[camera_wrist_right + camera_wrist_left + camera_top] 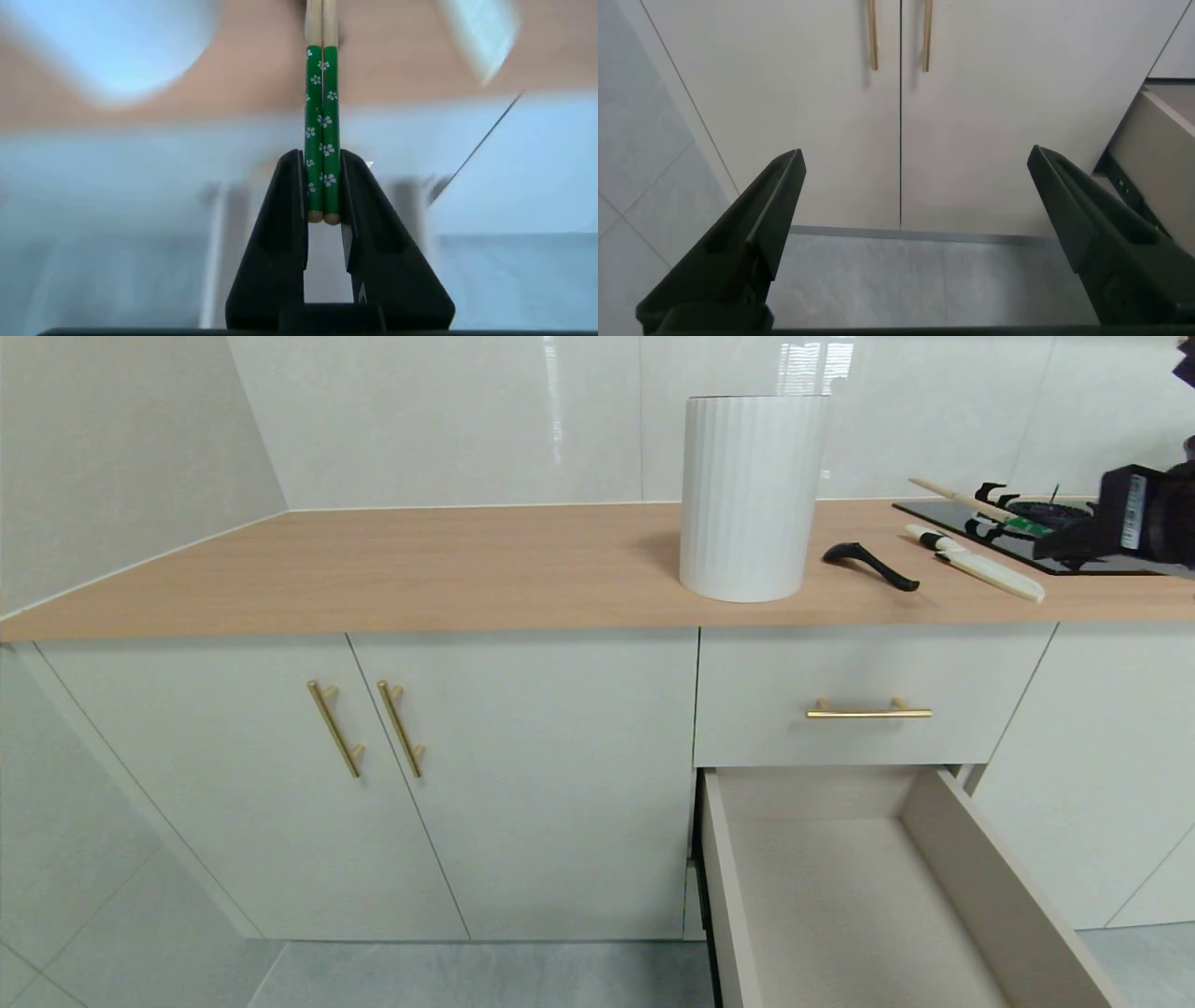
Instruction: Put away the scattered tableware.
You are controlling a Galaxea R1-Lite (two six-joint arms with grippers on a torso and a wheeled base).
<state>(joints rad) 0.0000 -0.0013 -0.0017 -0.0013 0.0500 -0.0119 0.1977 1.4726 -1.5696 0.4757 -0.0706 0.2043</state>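
Observation:
A pair of wooden chopsticks (971, 504) with green flowered ends hangs over the cooktop at the counter's right end, with my right gripper (1060, 539) shut on them. In the right wrist view the chopsticks (322, 103) are pinched between the black fingers of that gripper (323, 191). A white knife (985, 569) and a black-handled utensil (873, 565) lie on the wooden counter beside a tall white ribbed container (752, 495). My left gripper (915, 163) is open and holds nothing, low in front of the cabinet doors (901, 112).
The lower drawer (990, 887) stands pulled out under the closed one with a gold handle (868, 712). A black cooktop (938, 518) with a burner fills the counter's right end. The two doors have gold handles (336, 728). Tiled wall lies behind.

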